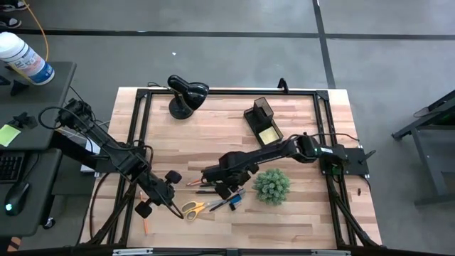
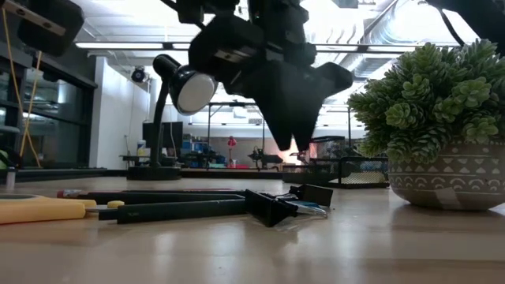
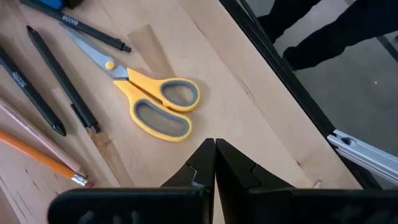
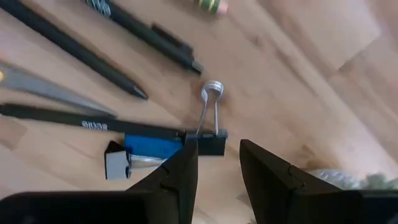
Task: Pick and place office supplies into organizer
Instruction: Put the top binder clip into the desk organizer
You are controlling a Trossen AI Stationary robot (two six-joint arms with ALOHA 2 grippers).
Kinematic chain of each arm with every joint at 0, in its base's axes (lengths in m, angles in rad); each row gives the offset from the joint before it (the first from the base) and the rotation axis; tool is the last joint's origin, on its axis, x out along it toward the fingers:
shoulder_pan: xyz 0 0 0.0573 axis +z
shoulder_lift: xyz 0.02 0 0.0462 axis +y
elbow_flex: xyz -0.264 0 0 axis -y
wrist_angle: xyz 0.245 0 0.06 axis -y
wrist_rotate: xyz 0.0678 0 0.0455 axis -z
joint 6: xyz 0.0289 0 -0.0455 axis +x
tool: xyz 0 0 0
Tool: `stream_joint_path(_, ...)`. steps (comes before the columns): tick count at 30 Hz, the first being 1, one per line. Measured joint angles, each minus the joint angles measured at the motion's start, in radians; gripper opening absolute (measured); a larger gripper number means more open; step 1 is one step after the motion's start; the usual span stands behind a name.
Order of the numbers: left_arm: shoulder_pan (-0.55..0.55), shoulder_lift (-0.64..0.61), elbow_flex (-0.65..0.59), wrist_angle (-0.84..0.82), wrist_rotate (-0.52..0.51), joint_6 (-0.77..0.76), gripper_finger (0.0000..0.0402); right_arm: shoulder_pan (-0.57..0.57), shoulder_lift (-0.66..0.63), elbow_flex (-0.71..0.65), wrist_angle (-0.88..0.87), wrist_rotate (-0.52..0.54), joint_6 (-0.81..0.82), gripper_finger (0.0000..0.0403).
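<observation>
Yellow-handled scissors (image 3: 155,102) lie flat on the table with black pens (image 3: 59,81) and pencils (image 3: 43,155) beside them. My left gripper (image 3: 214,154) is shut, just short of the scissor handles (image 1: 189,208), touching nothing. My right gripper (image 4: 219,152) points down, open, hovering over a black binder clip (image 4: 206,143) that lies next to a blue item (image 4: 152,148). In the low view its fingers (image 2: 296,130) are clear of the clip (image 2: 276,205). The black organizer (image 1: 261,119), a yellow pad (image 1: 270,134) in its tray, stands at the far middle.
A potted green spiky plant (image 1: 272,185) stands close to the right of my right gripper. A black desk lamp (image 1: 186,96) sits at the far left. A black frame (image 1: 138,135) runs around the tabletop. Bare wood lies between the supplies and the organizer.
</observation>
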Motion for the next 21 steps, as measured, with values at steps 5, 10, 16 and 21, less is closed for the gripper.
stream_joint_path(5,0.0,0.0,0.0,0.0,-0.002,0.015,0.0001,0.005,0.0,-0.055,0.031,-0.024,0.016,0.0116)
stream_joint_path(10,0.0,0.0,0.0,0.0,-0.001,0.015,0.0001,0.016,0.0,-0.085,0.064,-0.02,0.027,0.0116)
stream_joint_path(16,0.0,0.0,0.0,0.0,0.002,0.015,0.0001,0.013,0.0,-0.118,0.105,-0.004,0.042,0.0116)
stream_joint_path(21,0.0,0.0,0.0,0.001,0.002,0.015,0.0001,0.015,0.0,-0.117,0.116,0.021,0.044,0.0116)
